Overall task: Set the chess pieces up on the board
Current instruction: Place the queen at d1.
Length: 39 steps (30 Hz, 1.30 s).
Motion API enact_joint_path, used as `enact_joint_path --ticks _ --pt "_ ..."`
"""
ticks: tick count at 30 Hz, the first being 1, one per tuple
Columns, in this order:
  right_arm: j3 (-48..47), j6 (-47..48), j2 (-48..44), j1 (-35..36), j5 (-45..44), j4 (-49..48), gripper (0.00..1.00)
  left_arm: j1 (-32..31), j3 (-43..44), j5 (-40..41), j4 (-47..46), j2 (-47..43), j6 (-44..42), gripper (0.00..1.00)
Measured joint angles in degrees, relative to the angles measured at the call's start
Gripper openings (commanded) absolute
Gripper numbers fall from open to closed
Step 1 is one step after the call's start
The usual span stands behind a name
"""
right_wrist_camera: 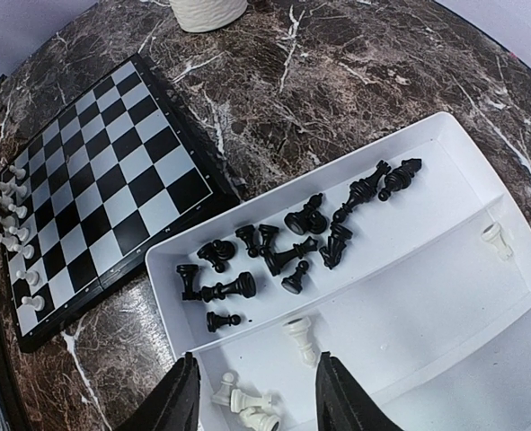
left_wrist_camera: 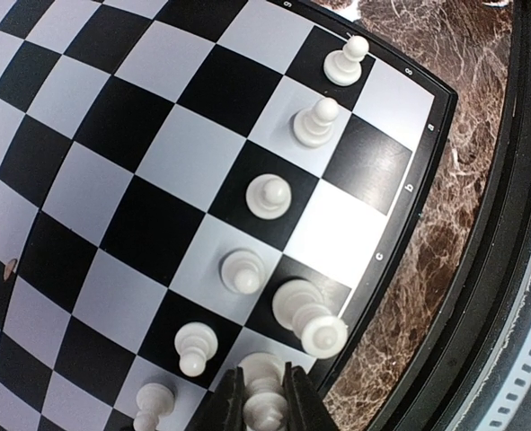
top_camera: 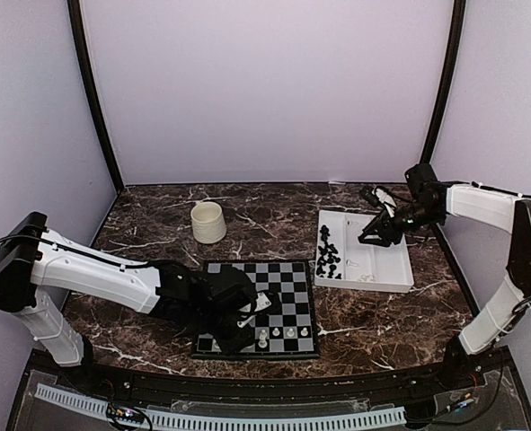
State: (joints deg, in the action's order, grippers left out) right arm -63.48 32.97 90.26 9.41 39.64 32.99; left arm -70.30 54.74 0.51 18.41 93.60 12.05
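Beyond the board [top_camera: 292, 278], a cream cup [top_camera: 208, 222] stands left of the tray [top_camera: 391, 256].

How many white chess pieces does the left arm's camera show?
8. Six pawns line the row just inside the board edge, a taller piece stands on the edge row, and the last piece is between the left gripper fingers. More may be out of frame.
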Motion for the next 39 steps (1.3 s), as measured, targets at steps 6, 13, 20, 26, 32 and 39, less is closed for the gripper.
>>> enact_joint_path --ticks 6,13,20,26,32,39 --pt "0.00 0.00 0.11 0.00 0.00 0.04 0.45 0.00 -0.04 0.00 -0.13 0.00 0.24 0.12" --pt "0.00 0.00 0.11 0.00 0.02 0.02 0.45 0.00 -0.37 -0.02 -0.55 -0.09 0.61 0.10" --pt "0.00 0.00 0.11 0.00 0.24 0.04 0.46 0.00 -0.87 -0.02 -0.74 -0.52 0.92 0.10" --pt "0.00 0.00 0.11 0.00 0.39 0.04 0.45 0.00 -1.01 -0.02 -0.76 -0.63 1.22 0.13" --pt "0.00 0.02 0.11 0.00 0.39 0.04 0.46 0.00 -1.01 -0.02 -0.76 -0.66 1.60 0.14" --pt "0.00 0.17 0.11 0.00 0.42 0.04 0.46 0.00 -1.36 -0.02 -0.76 -0.96 2.16 0.15"
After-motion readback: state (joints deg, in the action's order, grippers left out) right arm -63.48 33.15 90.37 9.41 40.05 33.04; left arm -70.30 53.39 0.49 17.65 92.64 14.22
